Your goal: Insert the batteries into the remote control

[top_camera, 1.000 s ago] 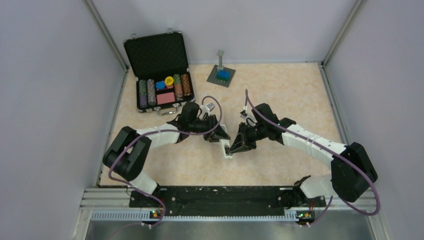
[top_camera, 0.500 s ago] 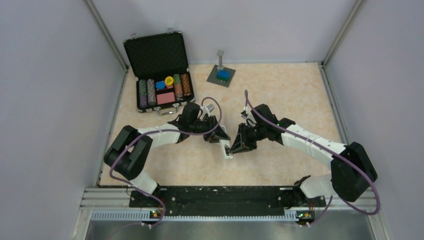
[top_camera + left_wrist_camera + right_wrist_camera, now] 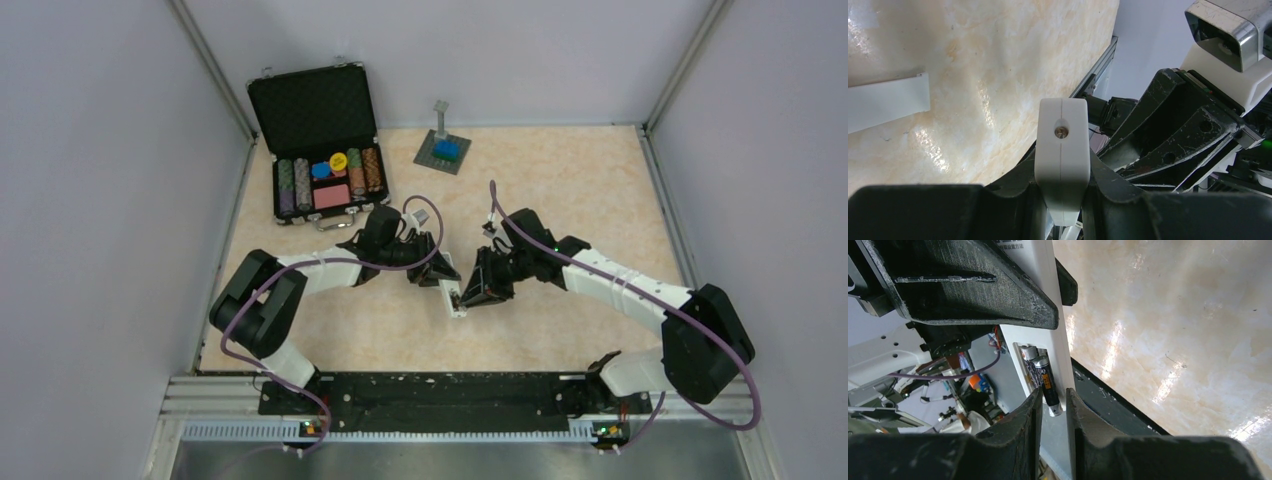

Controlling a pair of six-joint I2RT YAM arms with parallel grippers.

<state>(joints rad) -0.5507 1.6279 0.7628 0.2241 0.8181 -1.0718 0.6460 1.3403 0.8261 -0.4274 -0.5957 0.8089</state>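
The white remote control (image 3: 452, 295) is held off the table, my left gripper (image 3: 437, 271) shut on its upper end; the left wrist view shows that end (image 3: 1063, 135) clamped between both fingers. In the right wrist view the remote (image 3: 1058, 347) has its battery bay uncovered. One of the batteries (image 3: 1029, 360) lies deep in the bay. The other battery (image 3: 1047, 385) lies slanted, its plus end sticking out past the bay. My right gripper (image 3: 1053, 399) stands narrowly open around that end, a thin gap on one side.
A white cover plate (image 3: 888, 102) lies on the table to the left. An open black case of poker chips (image 3: 320, 150) sits at the back left. A grey baseplate with a blue brick (image 3: 443, 150) sits at the back centre. Walls enclose the table.
The right gripper's jaws have parted a little around the battery's end. Both arms have stayed nearly in place, with the remote still in the left gripper.
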